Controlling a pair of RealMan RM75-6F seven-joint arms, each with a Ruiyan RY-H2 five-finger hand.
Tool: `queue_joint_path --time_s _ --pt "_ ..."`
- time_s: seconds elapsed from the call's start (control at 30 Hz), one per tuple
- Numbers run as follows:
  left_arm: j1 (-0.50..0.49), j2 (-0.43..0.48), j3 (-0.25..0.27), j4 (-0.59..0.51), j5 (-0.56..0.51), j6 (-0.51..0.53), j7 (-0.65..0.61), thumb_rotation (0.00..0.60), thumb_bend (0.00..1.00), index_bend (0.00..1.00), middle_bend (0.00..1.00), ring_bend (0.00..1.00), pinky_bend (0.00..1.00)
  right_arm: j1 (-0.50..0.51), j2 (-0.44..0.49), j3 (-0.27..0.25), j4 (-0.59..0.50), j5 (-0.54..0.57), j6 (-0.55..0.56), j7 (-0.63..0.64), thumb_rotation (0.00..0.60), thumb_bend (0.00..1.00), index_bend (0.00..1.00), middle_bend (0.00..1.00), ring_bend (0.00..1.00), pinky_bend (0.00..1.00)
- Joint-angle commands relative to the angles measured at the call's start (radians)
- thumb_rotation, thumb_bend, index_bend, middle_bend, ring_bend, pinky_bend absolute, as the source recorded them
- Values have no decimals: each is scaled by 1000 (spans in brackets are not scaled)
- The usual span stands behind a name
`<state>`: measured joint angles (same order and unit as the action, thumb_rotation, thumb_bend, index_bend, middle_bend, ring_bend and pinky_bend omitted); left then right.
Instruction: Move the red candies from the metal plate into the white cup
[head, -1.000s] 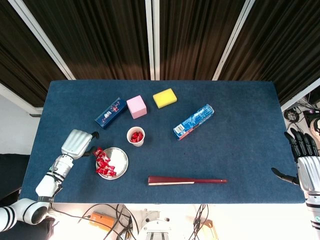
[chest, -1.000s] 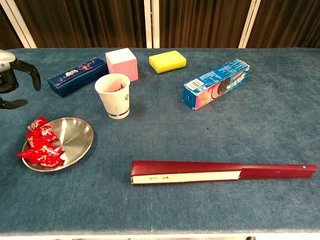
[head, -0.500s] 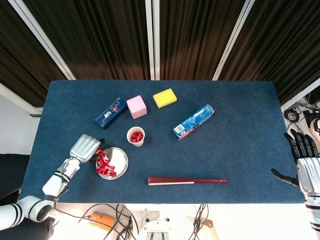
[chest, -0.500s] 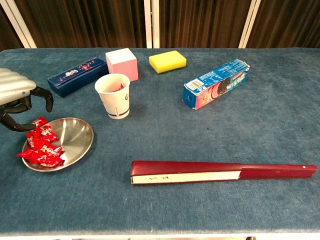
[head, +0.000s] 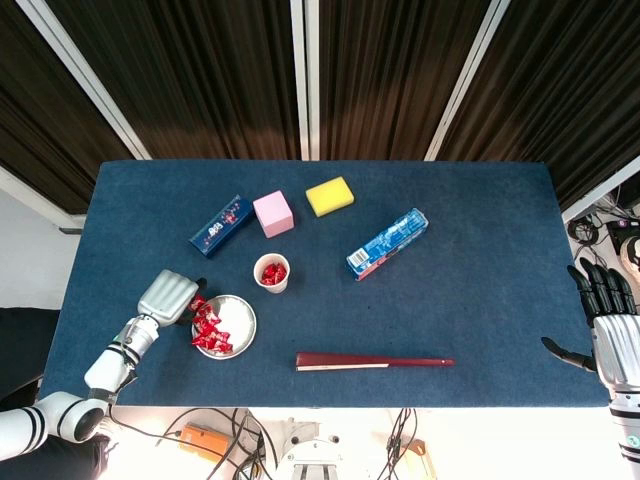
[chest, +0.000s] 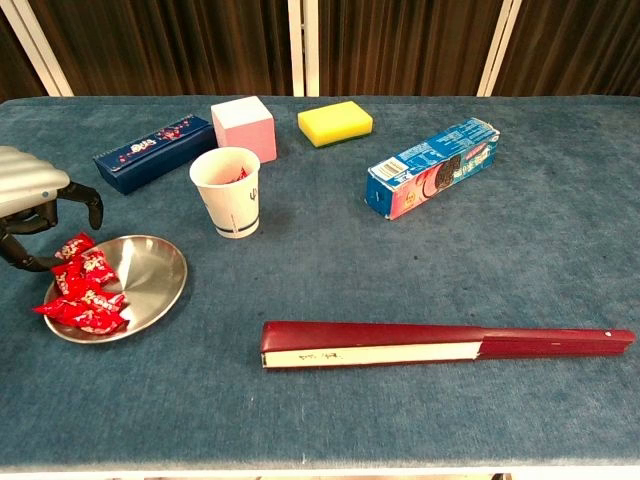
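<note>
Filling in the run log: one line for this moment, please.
left hand over candies at plate edge, nothing held | cup has some candies | right hand idle, open

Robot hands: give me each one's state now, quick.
Left robot hand: open, fingers curled over the red candies, holding nothing.
Right robot hand: open, empty, fingers spread.

red candies (chest: 80, 290), silver metal plate (chest: 150, 275), white cup (chest: 228, 192), blue table (chest: 400, 250)

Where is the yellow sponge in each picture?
Head view: the yellow sponge lies near the table's far edge, a little left of the middle.
Chest view: the sponge is at the top, near the middle.
Shared landmark: the pink block lies just left of it in both.
</note>
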<state>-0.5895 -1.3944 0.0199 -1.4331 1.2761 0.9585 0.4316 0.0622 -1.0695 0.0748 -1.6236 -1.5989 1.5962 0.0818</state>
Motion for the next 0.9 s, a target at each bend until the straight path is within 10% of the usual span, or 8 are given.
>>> queue_joint_path --time_s 0.03,0.9 --pt "-1 -2 0 4 -3 -6 2 600 200 386 923 828 702 0 0 1 -1 -1 1 -2 600 120 0 0 0 0" --pt "5 2 -15 11 -19 -40 -80 600 379 527 923 828 702 1 2 4 -12 1 -2 -14 600 120 0 0 0 0"
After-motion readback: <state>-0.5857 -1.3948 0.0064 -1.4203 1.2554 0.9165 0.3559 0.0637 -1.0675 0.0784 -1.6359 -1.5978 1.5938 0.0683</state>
